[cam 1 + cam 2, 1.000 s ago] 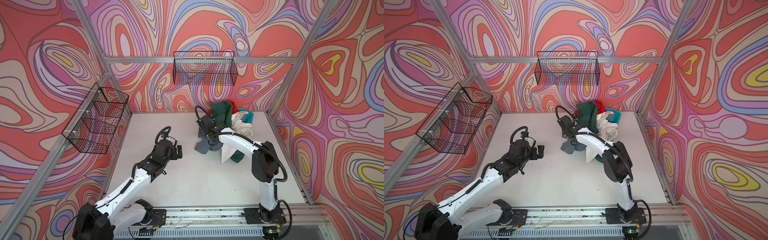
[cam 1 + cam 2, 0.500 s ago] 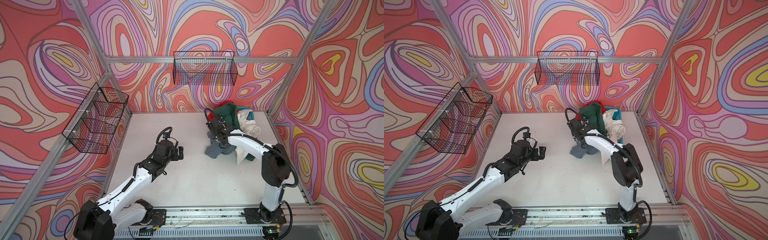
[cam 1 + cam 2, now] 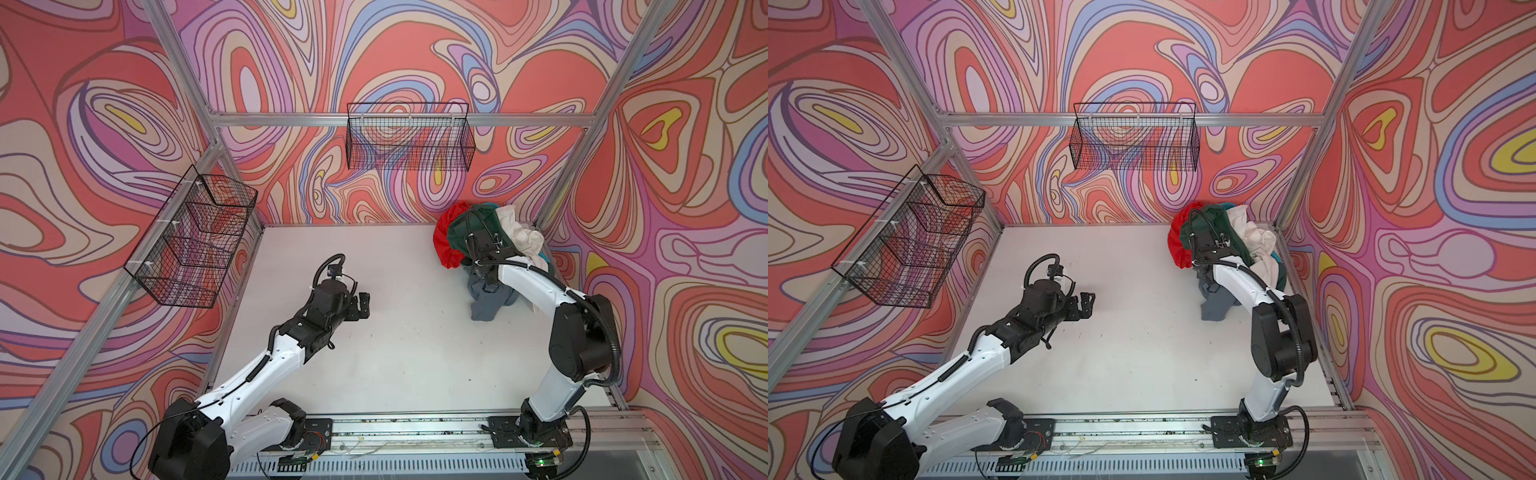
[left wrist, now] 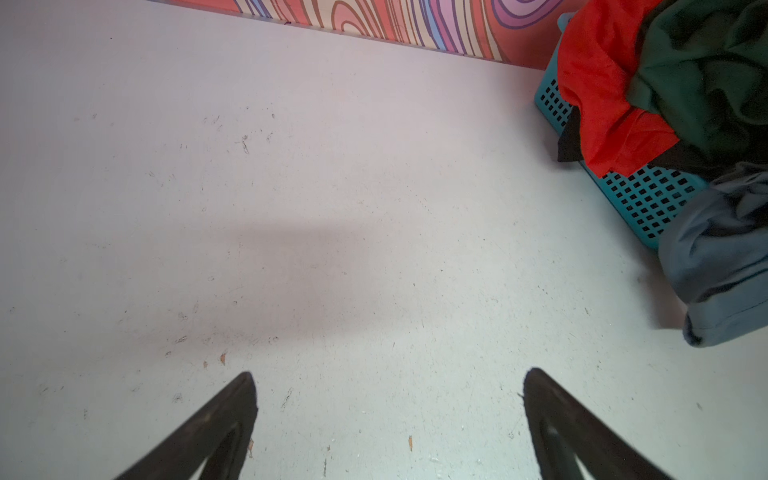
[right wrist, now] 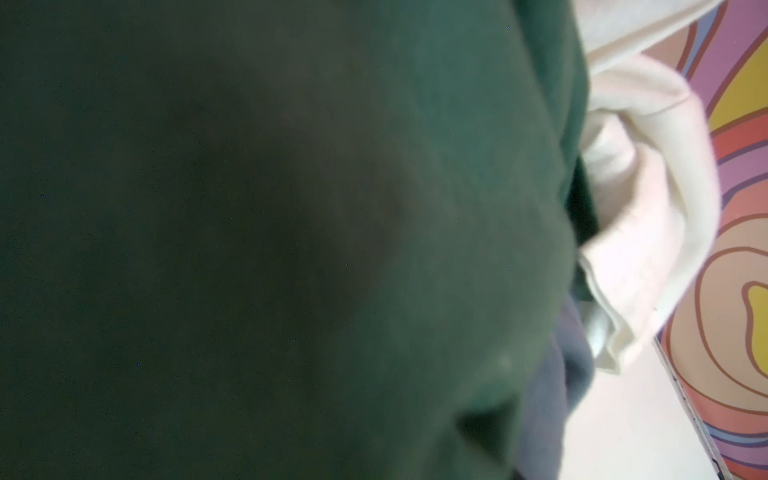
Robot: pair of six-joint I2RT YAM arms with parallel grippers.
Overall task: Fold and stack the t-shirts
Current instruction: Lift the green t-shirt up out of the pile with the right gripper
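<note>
The t-shirts lie heaped at the table's far right corner. In both top views the red one (image 3: 446, 241) (image 3: 1177, 245) is at the left of the heap. The dark green one (image 3: 459, 226) is on top and the off-white one (image 3: 519, 239) is at the right. The grey-blue one (image 3: 490, 299) (image 3: 1217, 307) spills onto the table. My right gripper (image 3: 483, 272) points down into the heap above the grey-blue cloth, its fingers hidden. Dark green cloth (image 5: 291, 208) fills most of the right wrist view; no fingertip shows. My left gripper (image 3: 361, 305) (image 4: 390, 374) hangs open and empty over bare table.
A turquoise mesh basket (image 4: 648, 199) sits under the heap against the back wall. Black wire baskets hang on the back wall (image 3: 409, 137) and the left wall (image 3: 195, 241). The white table (image 3: 395, 353) runs between the arms, with the frame post close to the right of the heap.
My right arm has swung right, and the whole heap has shifted right with it. The left arm has barely moved.
</note>
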